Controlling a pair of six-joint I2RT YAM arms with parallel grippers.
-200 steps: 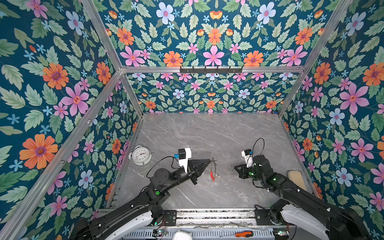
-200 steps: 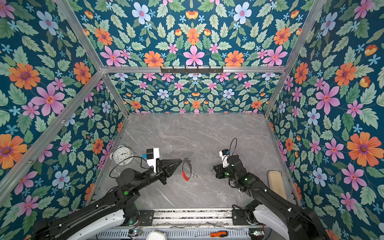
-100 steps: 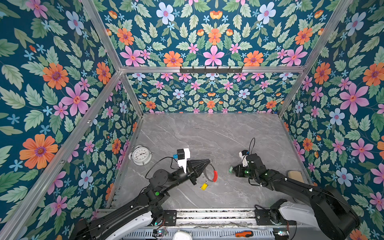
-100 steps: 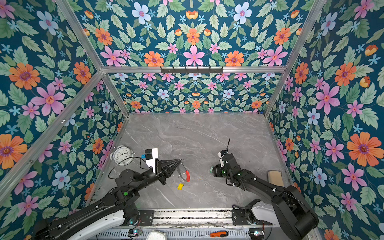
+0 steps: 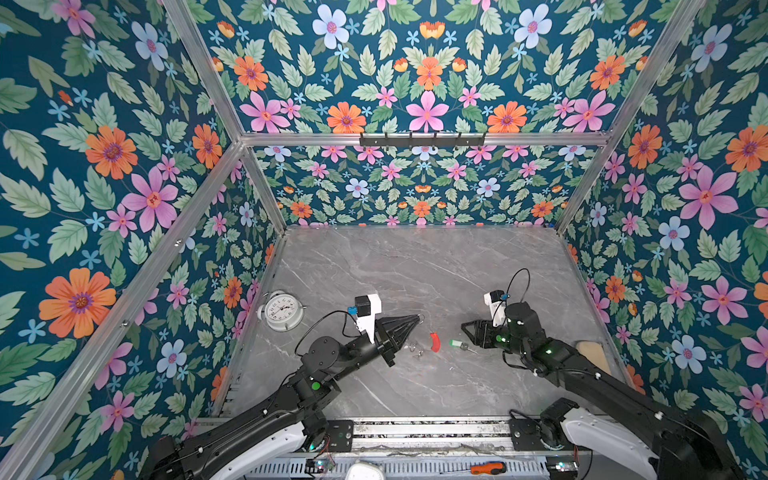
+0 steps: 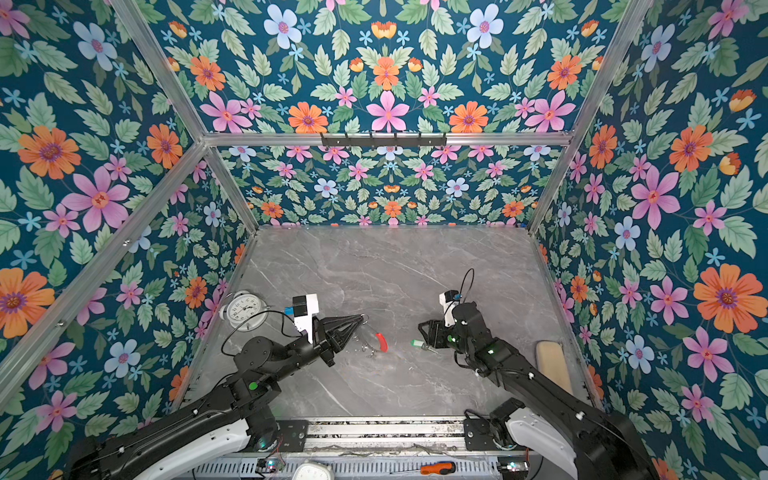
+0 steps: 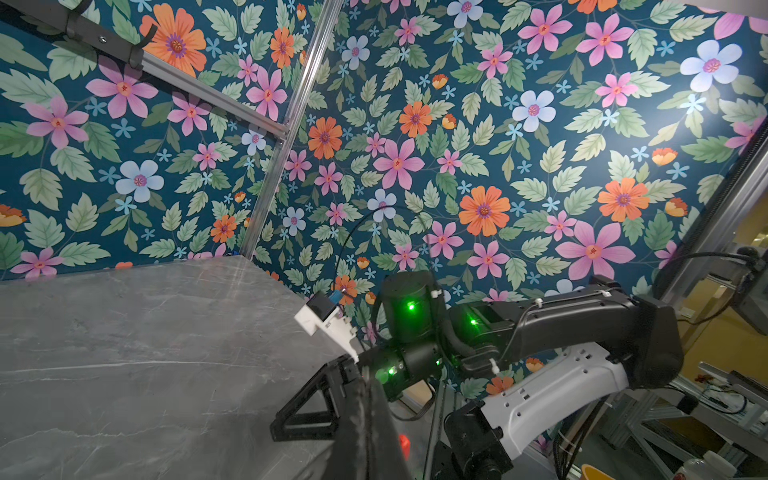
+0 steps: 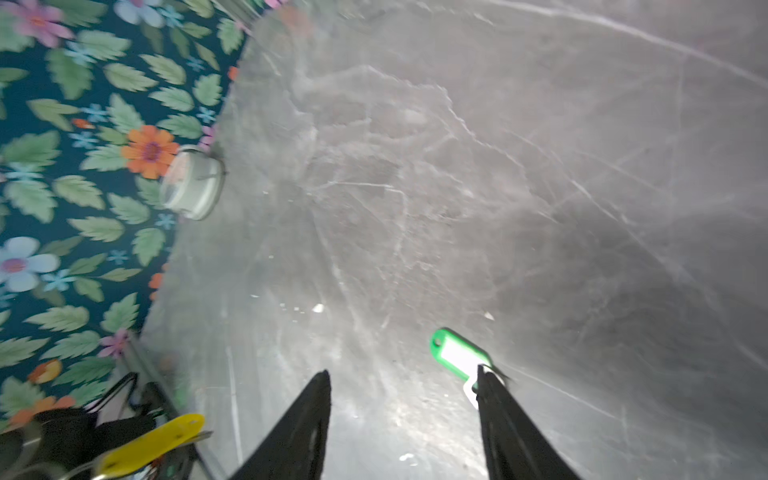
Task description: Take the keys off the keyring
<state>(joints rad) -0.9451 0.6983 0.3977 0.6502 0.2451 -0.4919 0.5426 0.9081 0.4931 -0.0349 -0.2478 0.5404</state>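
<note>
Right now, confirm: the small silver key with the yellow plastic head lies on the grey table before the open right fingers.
Wrong colour: the right wrist view shows the silver key before the open right fingers has a green plastic head.

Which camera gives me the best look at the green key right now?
The right wrist view: the green key sits close up, its tag clear beside one finger of the open right gripper. Both top views show it only as a small green speck on the table, ahead of that gripper. The left wrist view misses it.

2 keys showing: green key (image 5: 456, 343), yellow key (image 8: 153, 442). Plus 1 keyring (image 5: 434, 342), 1 clock (image 5: 284, 311), 1 screwdriver (image 5: 488, 468).
</note>
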